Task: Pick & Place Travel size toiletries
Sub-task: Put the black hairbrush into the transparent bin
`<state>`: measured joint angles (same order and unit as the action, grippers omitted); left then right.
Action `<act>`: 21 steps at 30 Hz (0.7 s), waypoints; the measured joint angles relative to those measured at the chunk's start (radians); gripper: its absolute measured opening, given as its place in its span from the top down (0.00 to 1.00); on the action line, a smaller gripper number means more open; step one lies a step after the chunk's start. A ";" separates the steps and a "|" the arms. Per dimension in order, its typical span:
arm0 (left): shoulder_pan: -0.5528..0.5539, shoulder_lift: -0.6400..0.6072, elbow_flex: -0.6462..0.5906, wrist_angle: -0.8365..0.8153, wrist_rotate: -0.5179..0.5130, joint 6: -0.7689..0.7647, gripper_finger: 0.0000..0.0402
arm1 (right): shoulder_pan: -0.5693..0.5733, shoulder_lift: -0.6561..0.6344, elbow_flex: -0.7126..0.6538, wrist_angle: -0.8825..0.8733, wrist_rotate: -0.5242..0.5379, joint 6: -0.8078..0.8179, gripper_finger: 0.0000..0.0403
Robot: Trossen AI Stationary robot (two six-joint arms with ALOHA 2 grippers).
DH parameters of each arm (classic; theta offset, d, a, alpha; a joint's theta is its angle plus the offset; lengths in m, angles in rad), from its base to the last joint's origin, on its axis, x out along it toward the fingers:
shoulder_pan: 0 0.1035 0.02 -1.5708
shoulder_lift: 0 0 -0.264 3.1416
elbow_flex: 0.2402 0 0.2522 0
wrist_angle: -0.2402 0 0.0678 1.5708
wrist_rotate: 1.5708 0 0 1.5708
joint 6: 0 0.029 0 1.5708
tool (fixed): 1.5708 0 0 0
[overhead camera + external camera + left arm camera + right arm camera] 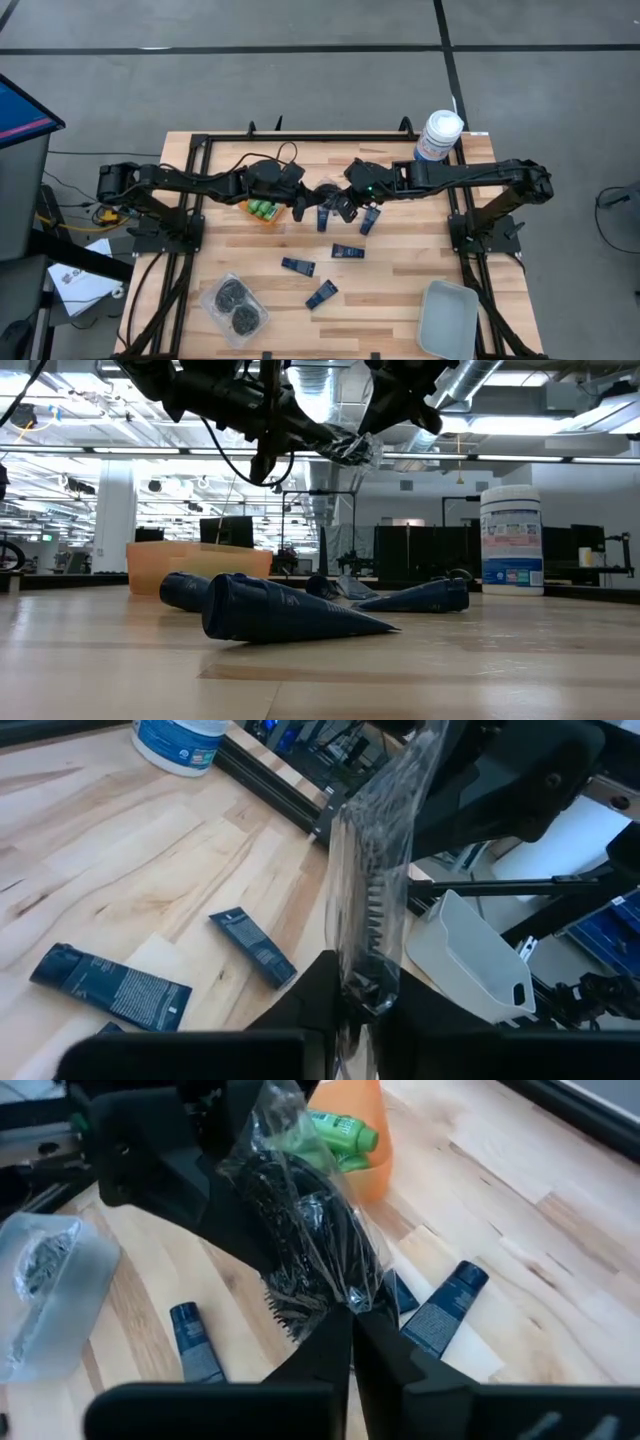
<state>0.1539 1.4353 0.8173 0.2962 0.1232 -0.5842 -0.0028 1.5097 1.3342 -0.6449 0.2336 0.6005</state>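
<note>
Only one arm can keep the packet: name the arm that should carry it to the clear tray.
Left, probably. The left tool and right tool both clamp the packet mid-table, but the clear tray sits on the left arm's side.

Both grippers meet above table centre: left gripper (303, 205) at nine o'clock of the packet (327, 193), right gripper (345, 205) at three, the packet pinched between them, off the wood. The orange bin (262, 210) sits at nine o'clock of the left gripper, with green bottles (262, 208) inside. Navy tubes (348, 251) are scattered from five to seven o'clock of the grippers. The clear tray (233, 307) lies at seven, the grey tub (448, 318) at five, the white canister (437, 137) at one.
</note>
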 joint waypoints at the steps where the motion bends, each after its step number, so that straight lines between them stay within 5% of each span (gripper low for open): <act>1: 0.000 -0.001 0.000 0.000 0.008 0.000 0.92 | 0.002 0.000 0.000 0.000 -0.001 -0.014 0.97; 10: -0.001 -0.095 0.000 -0.135 0.126 -0.004 0.95 | 0.008 -0.069 -0.001 -0.012 -0.051 -0.050 0.66; 15: -0.002 -0.218 0.000 -0.406 0.225 -0.004 0.94 | 0.028 -0.171 0.000 -0.008 -0.066 -0.062 0.53; 21: -0.048 -0.405 0.000 -0.765 0.449 0.008 0.94 | 0.040 -0.262 0.000 -0.009 -0.067 -0.088 0.49</act>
<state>0.1059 1.0306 0.8177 -0.4687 0.5723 -0.5765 0.0371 1.2479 1.3346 -0.6540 0.1665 0.5129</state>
